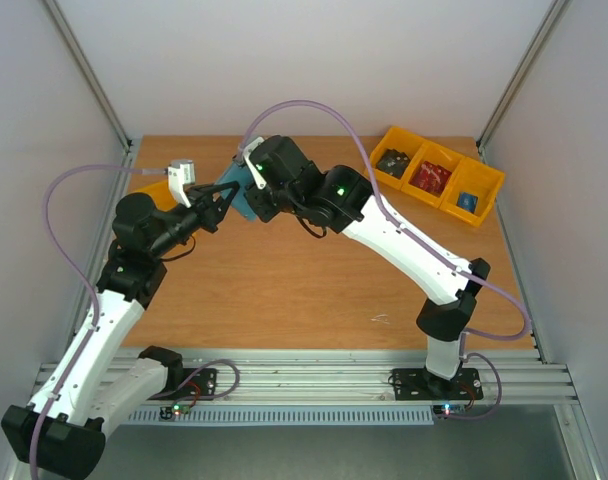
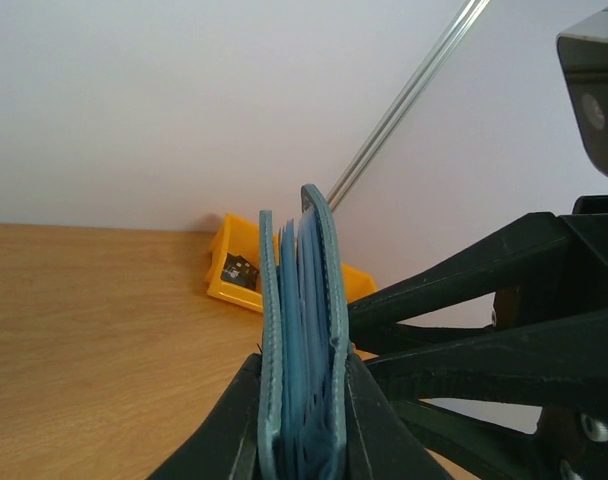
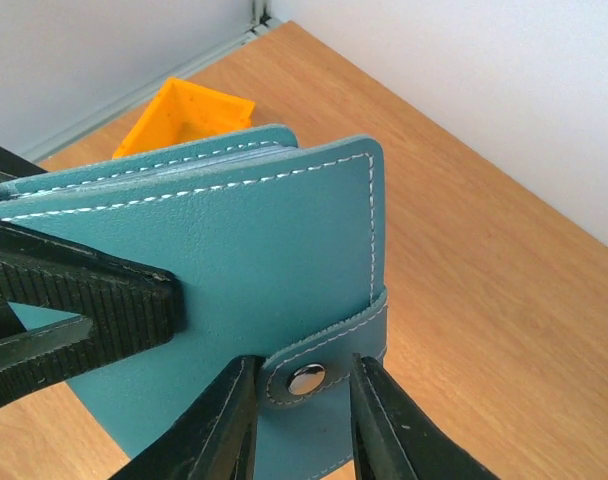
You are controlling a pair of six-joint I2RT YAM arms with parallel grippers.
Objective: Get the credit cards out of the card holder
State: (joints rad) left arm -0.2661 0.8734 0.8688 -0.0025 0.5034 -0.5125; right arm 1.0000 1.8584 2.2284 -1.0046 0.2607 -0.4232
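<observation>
The card holder (image 1: 240, 196), a teal-blue folded wallet, hangs in the air above the back left of the table. My left gripper (image 1: 222, 203) is shut on it, one finger on each cover (image 2: 302, 365). The left wrist view looks down its edge, showing only blue layers (image 2: 304, 300) between the covers. The credit cards are hidden. In the right wrist view the wallet's face (image 3: 234, 240) is closed by a strap with a metal snap (image 3: 306, 379). My right gripper (image 3: 304, 385) stands narrowly open, its fingers straddling that snap tab. The left finger (image 3: 94, 300) presses the cover.
A yellow bin (image 1: 439, 172) with three compartments holding black, red and blue objects stands at the back right. Another yellow bin (image 1: 156, 190) sits at the back left, to the left of the wallet (image 3: 189, 115). Metal frame posts rise at both back corners.
</observation>
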